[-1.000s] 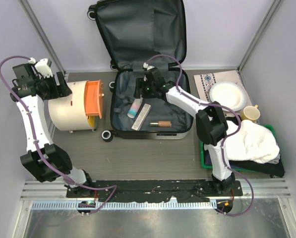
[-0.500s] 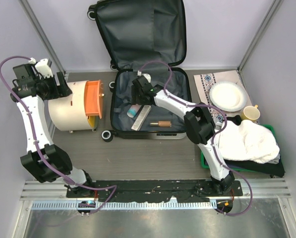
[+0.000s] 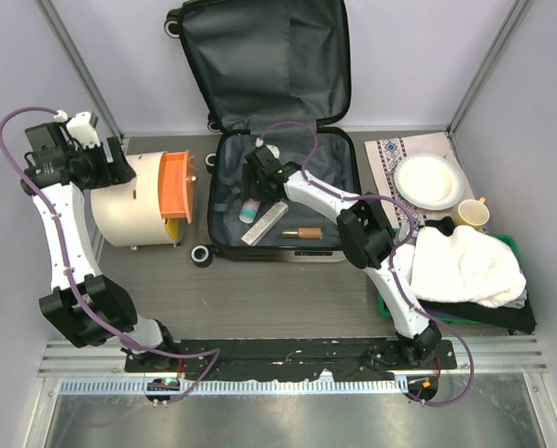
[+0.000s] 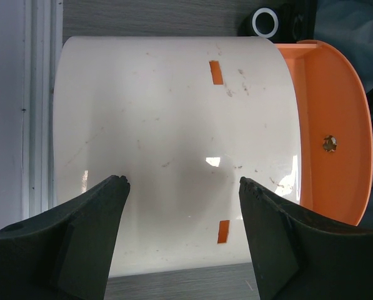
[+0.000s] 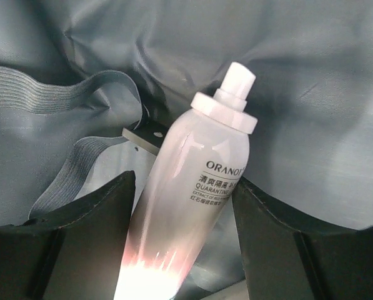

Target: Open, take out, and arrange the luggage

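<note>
in the luggage (image 3: 259, 56), right tool (image 5: 183, 184) gapes astride a spray bottle (image 5: 202, 156); left tool (image 4: 183, 181) gapes.

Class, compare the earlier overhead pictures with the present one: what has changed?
The right gripper swung left inside the luggage and now straddles the white spray bottle, jaws open, not gripping. The left gripper and cream bin stayed put.
</note>
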